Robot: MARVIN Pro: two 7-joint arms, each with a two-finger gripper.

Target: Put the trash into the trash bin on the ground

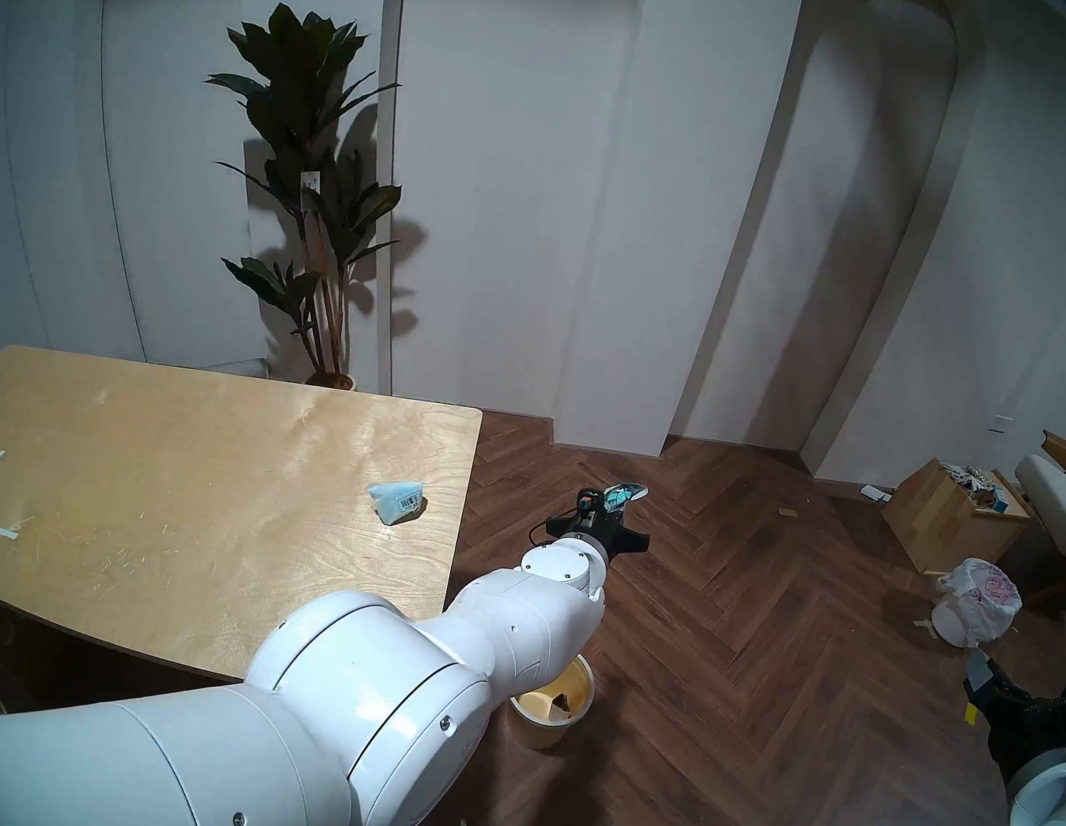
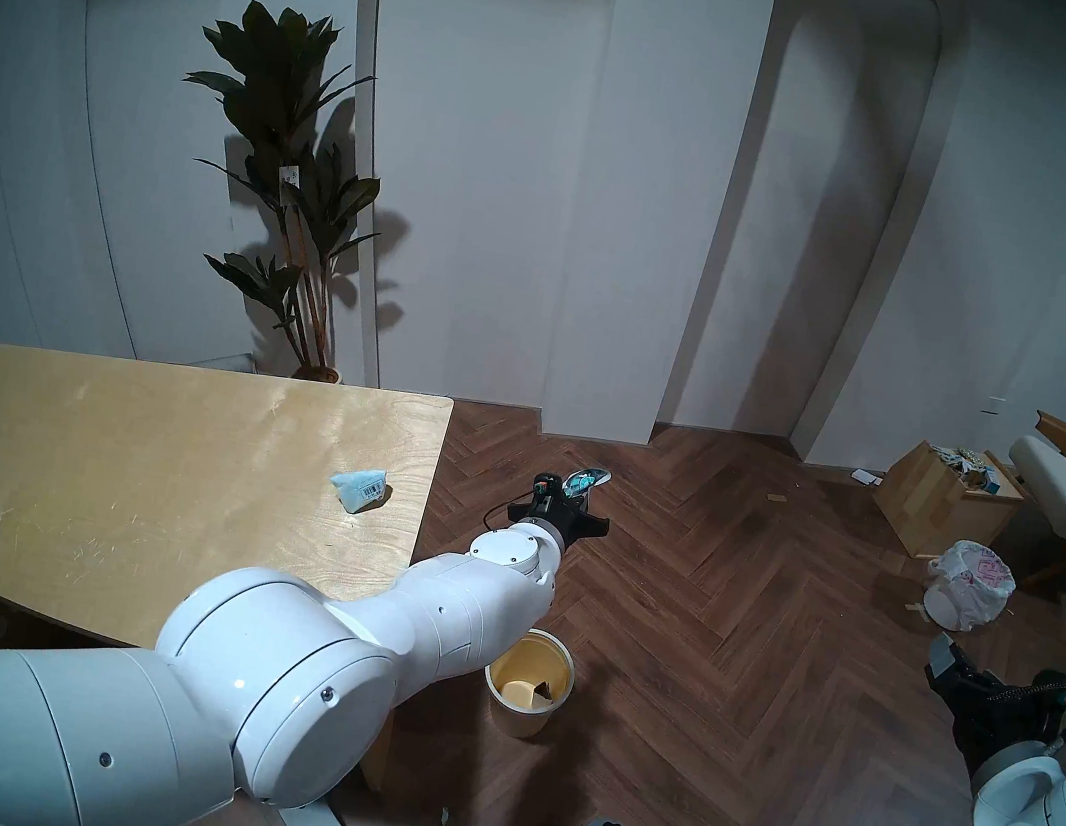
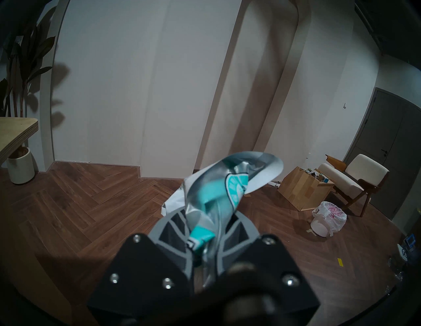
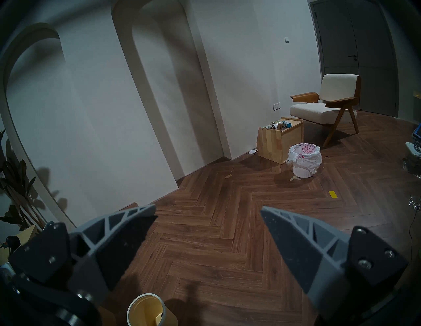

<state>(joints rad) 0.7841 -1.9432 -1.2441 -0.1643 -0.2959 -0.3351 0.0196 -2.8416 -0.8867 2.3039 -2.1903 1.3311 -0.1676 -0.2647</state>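
Left gripper [image 3: 206,230] clamps the blister pack [image 3: 218,193] — above the trash bin [image 1: 552,703]

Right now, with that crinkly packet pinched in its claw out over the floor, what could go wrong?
1. The left gripper holds the blister pack about over the cream trash bin; released off-centre, it could land on the floor.
2. The pack sticks out loosely past the fingers, so it might slip while the arm moves.
3. The pale blue packet lies near the table edge; a careless reach could push it off.
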